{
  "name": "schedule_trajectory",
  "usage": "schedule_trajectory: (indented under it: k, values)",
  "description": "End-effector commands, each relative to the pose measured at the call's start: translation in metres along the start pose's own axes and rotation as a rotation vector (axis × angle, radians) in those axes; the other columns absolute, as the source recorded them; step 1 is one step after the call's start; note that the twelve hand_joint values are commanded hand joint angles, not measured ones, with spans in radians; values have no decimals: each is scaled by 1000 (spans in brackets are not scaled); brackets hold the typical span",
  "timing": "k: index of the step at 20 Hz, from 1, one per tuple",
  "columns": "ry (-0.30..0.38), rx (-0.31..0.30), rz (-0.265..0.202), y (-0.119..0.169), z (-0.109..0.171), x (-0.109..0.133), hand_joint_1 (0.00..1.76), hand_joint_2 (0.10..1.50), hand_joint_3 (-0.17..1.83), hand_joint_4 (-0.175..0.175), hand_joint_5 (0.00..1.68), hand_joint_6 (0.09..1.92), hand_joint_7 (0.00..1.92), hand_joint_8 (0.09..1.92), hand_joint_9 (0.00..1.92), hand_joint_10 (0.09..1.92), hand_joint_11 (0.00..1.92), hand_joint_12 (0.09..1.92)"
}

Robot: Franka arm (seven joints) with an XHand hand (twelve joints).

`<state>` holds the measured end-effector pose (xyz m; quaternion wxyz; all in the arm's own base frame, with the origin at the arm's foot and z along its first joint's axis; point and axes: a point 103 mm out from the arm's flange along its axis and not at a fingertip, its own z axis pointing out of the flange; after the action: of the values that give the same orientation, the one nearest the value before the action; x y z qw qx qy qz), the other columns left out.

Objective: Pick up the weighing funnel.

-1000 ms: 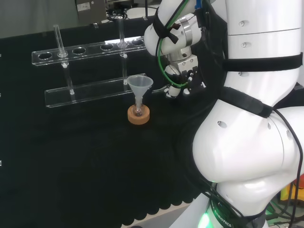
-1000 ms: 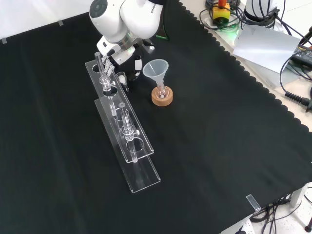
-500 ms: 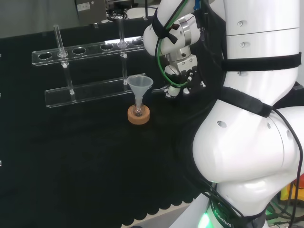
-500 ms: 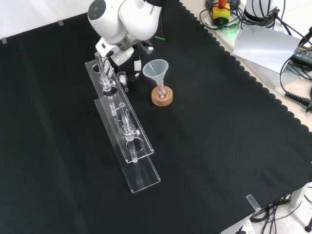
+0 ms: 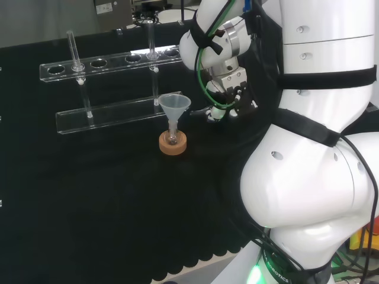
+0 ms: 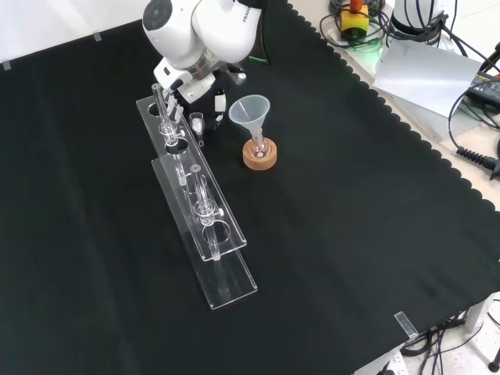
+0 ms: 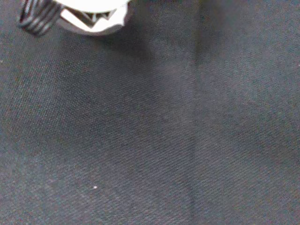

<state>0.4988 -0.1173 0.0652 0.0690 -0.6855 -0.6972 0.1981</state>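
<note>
The weighing funnel (image 6: 197, 122) is a small clear piece just above the cloth between the tube rack and the hand. In the head view the weighing funnel (image 5: 199, 109) is a thin pale line running from the big funnel's rim toward the hand. The black and white hand (image 5: 228, 100) hangs low to the right of the funnel, with its fingers curled down onto the end of that piece. In the front view the hand (image 6: 221, 101) sits under the arm's white link. A blurred white part of the hand (image 7: 93, 11) shows over close black cloth.
The big funnel (image 5: 174, 105) stands mouth up in a small flask on a cork ring (image 5: 173, 143), just left of the hand in the head view. A clear two-tier tube rack (image 6: 211, 234) with upright tubes runs alongside. Cables and boxes lie beyond the cloth's scalloped edge (image 6: 406, 101).
The hand and the small clear piece have shifted together very slightly, up and to the right in the front view. The big funnel and the rack have not moved.
</note>
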Motion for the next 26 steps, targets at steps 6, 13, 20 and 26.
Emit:
schedule_trajectory:
  k: [6,13,20,26]
  values:
    - [-14,-1,26,-19,-18,-23,1092,712,759,76,1062,1081,586,677,854,515,492,1279]
    - [-30,-4,38,-42,-34,-37,1093,709,764,72,1063,1081,592,677,865,518,498,1279]
    - [-65,5,56,-68,-61,-43,1095,705,769,72,1066,1079,575,669,865,516,502,1277]
    - [-95,-6,72,-88,-84,-40,1095,702,773,75,1069,1077,555,662,858,512,502,1274]
